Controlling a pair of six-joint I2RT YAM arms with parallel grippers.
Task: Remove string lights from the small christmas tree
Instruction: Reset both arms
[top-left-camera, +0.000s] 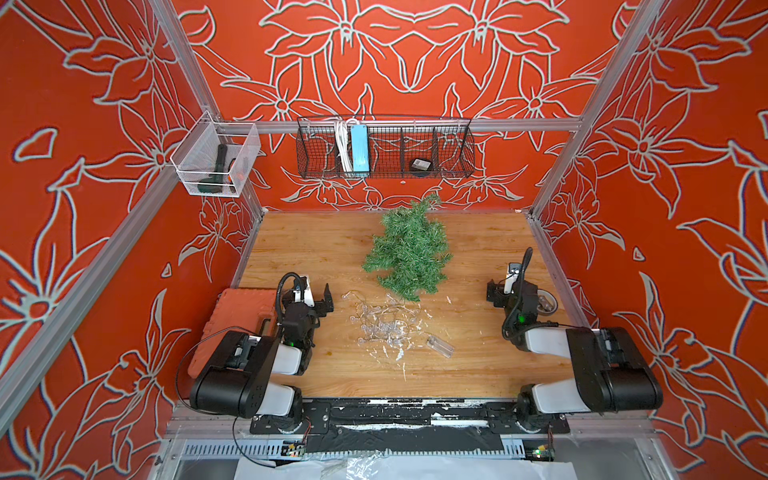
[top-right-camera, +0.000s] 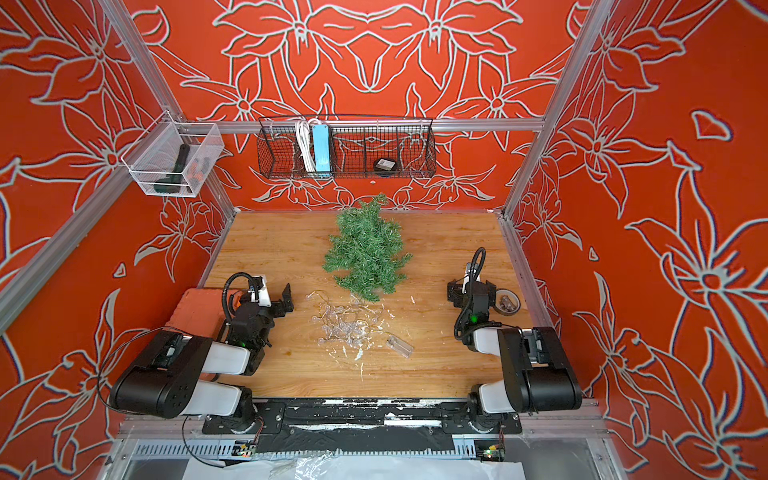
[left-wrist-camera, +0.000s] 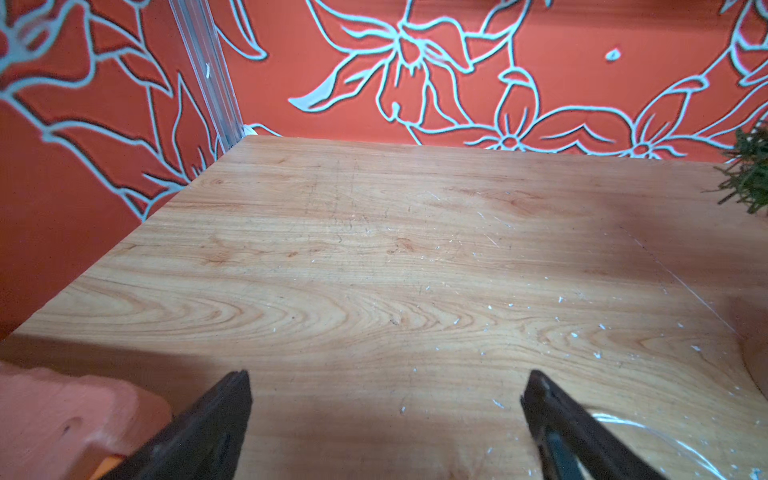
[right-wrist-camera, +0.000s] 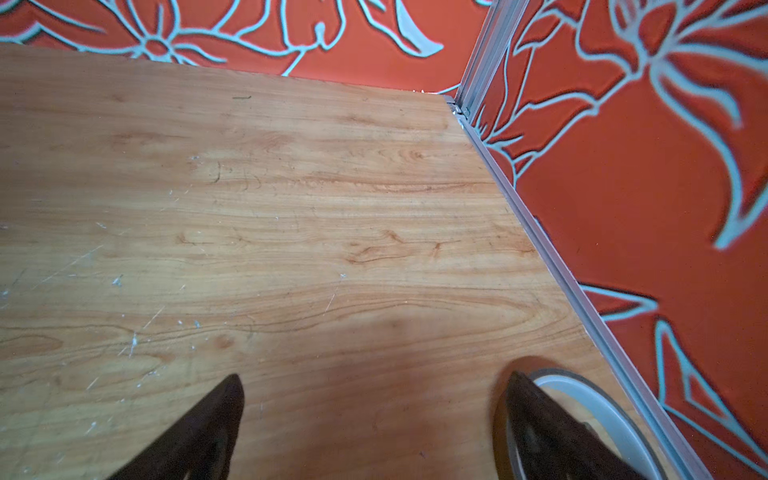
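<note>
Green tree (top-left-camera: 407, 249) lies on the table (top-left-camera: 291, 249), long axis far-to-near, tip at the far edge. We find the string lights (top-left-camera: 382, 324) heaped just beside its base. Both the left gripper (left-wrist-camera: 384, 399) and the right gripper (right-wrist-camera: 374, 399) are wide and empty.

Walls (top-left-camera: 415, 75): red, grey flower outlines.
Table (top-left-camera: 316, 245): light wood grain.
Far rail (top-left-camera: 519, 124): black wire basket (top-left-camera: 453, 145) hanging.

Top views look steeply down; wrist cameras skim the tabletop (left-wrist-camera: 374, 270).
</note>
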